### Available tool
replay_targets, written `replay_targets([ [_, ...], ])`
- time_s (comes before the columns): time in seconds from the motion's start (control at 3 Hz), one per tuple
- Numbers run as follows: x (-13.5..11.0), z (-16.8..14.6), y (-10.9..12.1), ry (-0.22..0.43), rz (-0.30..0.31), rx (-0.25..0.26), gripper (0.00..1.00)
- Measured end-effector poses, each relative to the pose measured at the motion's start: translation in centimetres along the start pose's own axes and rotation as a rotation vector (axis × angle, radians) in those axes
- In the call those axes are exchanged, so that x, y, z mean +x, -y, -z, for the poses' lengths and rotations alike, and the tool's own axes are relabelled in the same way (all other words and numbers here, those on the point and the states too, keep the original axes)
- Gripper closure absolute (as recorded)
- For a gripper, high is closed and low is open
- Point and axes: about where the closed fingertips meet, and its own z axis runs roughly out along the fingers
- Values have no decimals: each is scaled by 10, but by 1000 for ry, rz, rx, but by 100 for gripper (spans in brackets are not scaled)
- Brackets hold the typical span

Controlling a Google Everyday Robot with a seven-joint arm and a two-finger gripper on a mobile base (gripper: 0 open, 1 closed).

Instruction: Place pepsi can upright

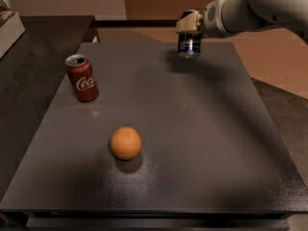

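The gripper (188, 32) was seen at the far edge of the table (207, 143), right of centre, carried there by a pale arm (255, 6) that reached in from the upper right corner. The gripper was clenched on the top part of the pepsi can (188, 46), which was held upright, with its dark body below the cream-coloured gripper and its silver lower rim turned down toward the table. A shadow was cast on the table just beneath and beside the can; whether the can's base was touching the surface could not be told. A red Coca-Cola can (83, 78) was stood upright near the table's left edge, well apart from the gripper. An orange (125, 143) was laid on the table nearer the front, between the middle and the left side, apart from both cans.
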Motion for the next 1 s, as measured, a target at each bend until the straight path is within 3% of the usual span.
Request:
replay_targets([
  [0.33,1,6,-3,76,65,-78,100],
  [0.67,4,14,-7,152,176,-137,100],
  [1.0,4,14,-7,151,172,-137,100],
])
